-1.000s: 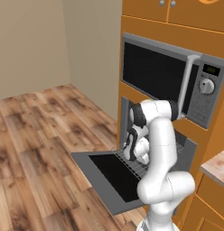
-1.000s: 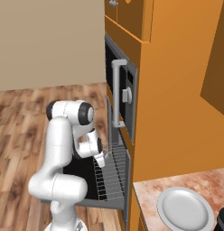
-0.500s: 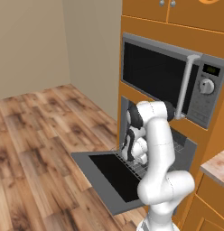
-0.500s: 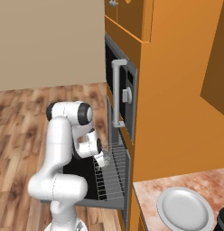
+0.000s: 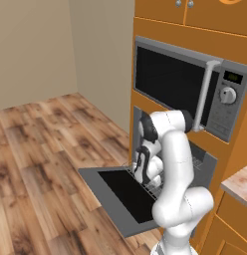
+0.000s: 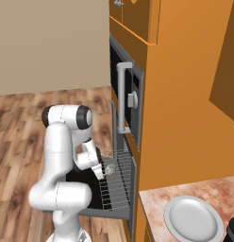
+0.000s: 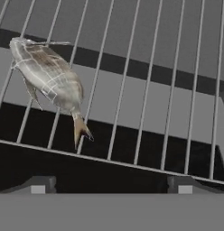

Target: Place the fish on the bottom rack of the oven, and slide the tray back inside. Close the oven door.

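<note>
The small grey-white fish (image 7: 50, 76) lies on the silver bars of the bottom rack (image 7: 150, 67), with its tail toward the rack's front bar. My gripper (image 7: 111, 187) hovers just above it, open and holding nothing, its fingertips (image 7: 39, 185) wide apart. From the right base view the fish (image 6: 110, 170) rests on the pulled-out rack (image 6: 118, 186) beside my gripper (image 6: 101, 171). The oven door (image 5: 120, 199) hangs open and flat under the rack, in front of the oven (image 5: 207, 162).
A grey microwave (image 5: 180, 84) with a long vertical handle sits right above the oven. A round white plate (image 6: 192, 218) lies on the counter at the right. Wooden floor (image 5: 41, 144) spreads to the left of the open door.
The jaws have gone from shut to wide open, and the fish now lies free on the rack. The arm has drawn back a little from the fish.
</note>
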Controlling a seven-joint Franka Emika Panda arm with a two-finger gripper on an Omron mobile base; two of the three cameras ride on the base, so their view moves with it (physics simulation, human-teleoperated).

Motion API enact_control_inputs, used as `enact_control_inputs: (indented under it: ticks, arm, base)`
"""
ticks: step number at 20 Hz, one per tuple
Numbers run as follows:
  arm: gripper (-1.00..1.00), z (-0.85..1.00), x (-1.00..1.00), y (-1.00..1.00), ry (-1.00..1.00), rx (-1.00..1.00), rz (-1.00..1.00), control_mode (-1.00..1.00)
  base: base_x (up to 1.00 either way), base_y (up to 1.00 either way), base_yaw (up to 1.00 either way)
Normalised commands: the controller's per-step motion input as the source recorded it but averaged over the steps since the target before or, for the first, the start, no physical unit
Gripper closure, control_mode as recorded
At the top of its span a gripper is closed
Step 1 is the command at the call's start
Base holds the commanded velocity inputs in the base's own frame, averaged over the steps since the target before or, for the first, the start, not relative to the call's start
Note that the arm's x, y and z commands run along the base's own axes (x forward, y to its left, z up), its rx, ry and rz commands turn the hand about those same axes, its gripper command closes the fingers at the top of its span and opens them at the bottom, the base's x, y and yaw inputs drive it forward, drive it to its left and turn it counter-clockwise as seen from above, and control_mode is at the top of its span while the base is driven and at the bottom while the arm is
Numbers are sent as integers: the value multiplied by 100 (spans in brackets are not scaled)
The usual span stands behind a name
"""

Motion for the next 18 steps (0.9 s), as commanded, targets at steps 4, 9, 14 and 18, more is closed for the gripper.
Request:
enact_control_inputs:
  ticks: [4,9,14,18]
  arm:
    - [-100,0,-2,60,0,0,-6,-100]
    - [-100,-45,17,22,-1,0,-2,-100]
    - [-100,-95,28,3,-12,-3,0,-100]
    - [-100,-100,47,-5,-8,-5,-3,-100]
  base:
    - [0,0,0]
    - [0,0,0]
    - [0,0,0]
    - [0,0,0]
